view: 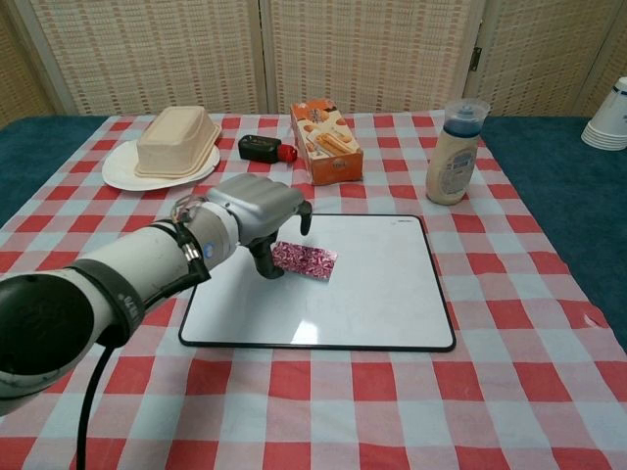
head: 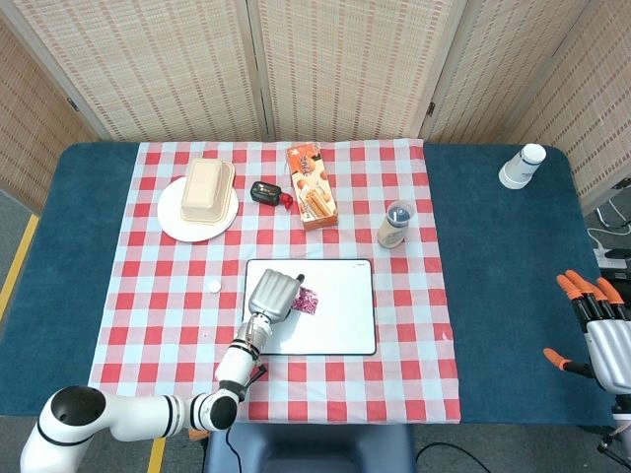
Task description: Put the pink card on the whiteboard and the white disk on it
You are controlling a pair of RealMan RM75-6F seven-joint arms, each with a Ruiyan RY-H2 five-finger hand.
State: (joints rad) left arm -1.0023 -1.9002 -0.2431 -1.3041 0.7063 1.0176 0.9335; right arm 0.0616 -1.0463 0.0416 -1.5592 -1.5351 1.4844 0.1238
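One pink card is lying on the one whiteboard, with the left hand partly open at its left edge. One white disk is sitting on the checked cloth, left of the board. The right hand is hanging at the counter's right edge, fingers spread, holding nothing.

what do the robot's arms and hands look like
The left hand is silver-grey metal with dark fingertips, on a white arm with black joint bands and a black cable. The right hand is grey with orange fingertips.
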